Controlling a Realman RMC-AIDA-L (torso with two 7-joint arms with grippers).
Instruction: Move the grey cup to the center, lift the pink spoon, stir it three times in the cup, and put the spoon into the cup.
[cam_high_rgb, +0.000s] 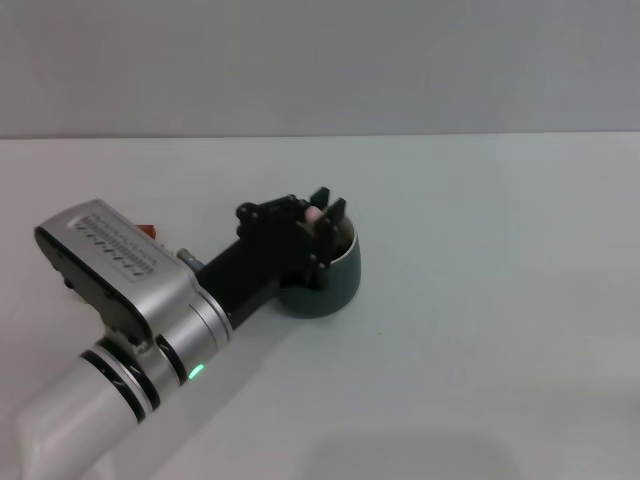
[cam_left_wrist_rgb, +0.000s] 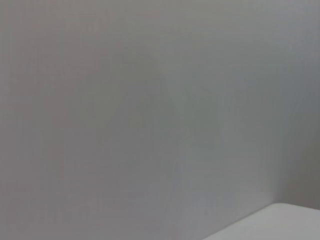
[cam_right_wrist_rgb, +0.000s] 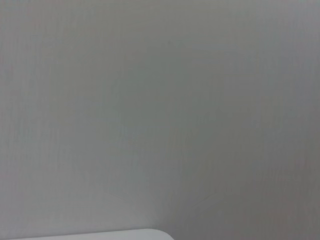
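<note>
- Nearest the head camera: left arm's silver wrist housing (cam_high_rgb: 115, 270), low on the left, with a green light lit on its white cuff.
- Extending from that housing up and to the right: black left gripper (cam_high_rgb: 325, 215), poised over the mouth of the grey cup.
- Left gripper fingers pressed onto a small pale pink piece at the tips, taken as the handle end of the pink spoon (cam_high_rgb: 313, 214); spoon bowl hidden, so depth inside the cup not determinable.
- Grey cup (cam_high_rgb: 337, 280) upright on the white bench (cam_high_rgb: 480, 300), near the middle of the bench in the head view; near rim and left side covered by the gripper body; handle and contents not visible.
- Small reddish block (cam_high_rgb: 148, 229) showing just behind the wrist housing, mostly hidden.
- Right gripper not seen in the head view; its fingers shut on nothing.
- Left wrist view: plain grey wall and one pale bench corner (cam_left_wrist_rgb: 280, 222) only.
- Right wrist view: plain grey wall and a pale bench edge (cam_right_wrist_rgb: 100, 235) only.
</note>
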